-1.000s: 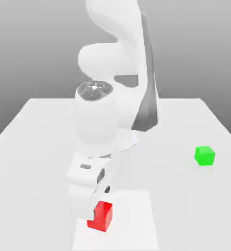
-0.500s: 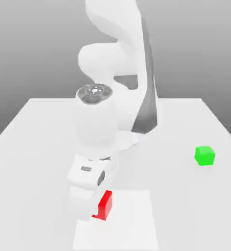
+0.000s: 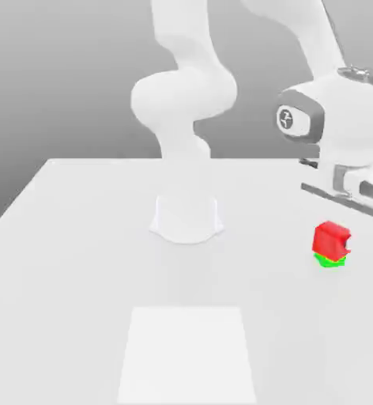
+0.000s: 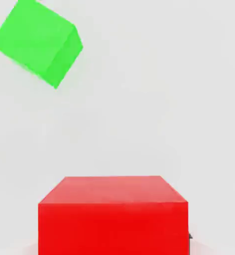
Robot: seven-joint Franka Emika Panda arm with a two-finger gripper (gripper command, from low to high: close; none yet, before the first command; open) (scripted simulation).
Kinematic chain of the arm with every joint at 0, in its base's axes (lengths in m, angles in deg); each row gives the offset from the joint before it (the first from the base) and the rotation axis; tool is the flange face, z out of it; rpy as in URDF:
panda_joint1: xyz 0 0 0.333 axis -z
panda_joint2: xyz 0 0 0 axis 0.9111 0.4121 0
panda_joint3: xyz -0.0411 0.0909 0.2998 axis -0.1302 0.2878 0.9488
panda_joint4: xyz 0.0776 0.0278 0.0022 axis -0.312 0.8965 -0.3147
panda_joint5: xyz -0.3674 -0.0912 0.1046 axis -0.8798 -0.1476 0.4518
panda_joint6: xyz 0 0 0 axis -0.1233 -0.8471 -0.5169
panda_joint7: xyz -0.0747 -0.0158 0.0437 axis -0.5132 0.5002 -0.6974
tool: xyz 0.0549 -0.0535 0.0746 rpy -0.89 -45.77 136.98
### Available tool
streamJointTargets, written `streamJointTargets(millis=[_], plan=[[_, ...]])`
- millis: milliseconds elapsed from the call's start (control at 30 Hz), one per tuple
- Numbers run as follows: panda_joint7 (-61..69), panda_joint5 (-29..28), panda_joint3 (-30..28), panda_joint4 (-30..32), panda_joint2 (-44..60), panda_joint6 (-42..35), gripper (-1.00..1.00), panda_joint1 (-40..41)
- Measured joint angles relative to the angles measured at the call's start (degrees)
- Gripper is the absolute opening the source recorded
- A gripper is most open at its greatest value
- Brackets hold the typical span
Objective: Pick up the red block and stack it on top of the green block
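Step in hand: carry phase, red block being brought over the green block. Not placed yet, I'd say.

End effector (image 3: 337, 217) sits at the exterior view's right, under the white wrist housing. It's closed narrow on the red block (image 3: 331, 239), and the hand view has the red block (image 4: 113, 214) tight up against the camera, which fits a held block.

Green block (image 3: 329, 260) is on the surface (image 3: 79, 261), far side toward the exterior view's right. In the exterior view only a thin green strip peeks out below the red, so red reads as right above it or nearly so. Can't tell from that view whether they touch.

Hand view disagrees a bit on alignment: the green block (image 4: 37, 41) sits well off to one side of the red and is rotated relative to it, edges not parallel. So my read is that red is elevated and offset, not yet centred over green.

Next move calls for:
- shift sideways until red is centred over green
- maybe a wrist turn to square the faces, though not strictly needed for a stack
- slow straight descent until the faces meet
- only then open and retreat straight up

Risk: releasing with the current offset, since red could tip off the edge or nudge green.
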Motion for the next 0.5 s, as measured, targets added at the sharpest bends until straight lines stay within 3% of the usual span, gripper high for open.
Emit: streamJointTargets(millis=[133, 400, 433, 500], plan=[[2.2, -0.5, 5.1, 2.1, -1.2, 0.7, -1.0, -6.4], [-4.2, -10.1, 5.8, 1.9, 11.1, 12.4, -1.0, -4.4], [-5.1, -11.5, 5.7, 1.9, 12.4, 13.7, 1.0, -4.2], [-5.1, -11.5, 5.7, 1.9, 12.4, 13.7, 1.0, -4.2]])
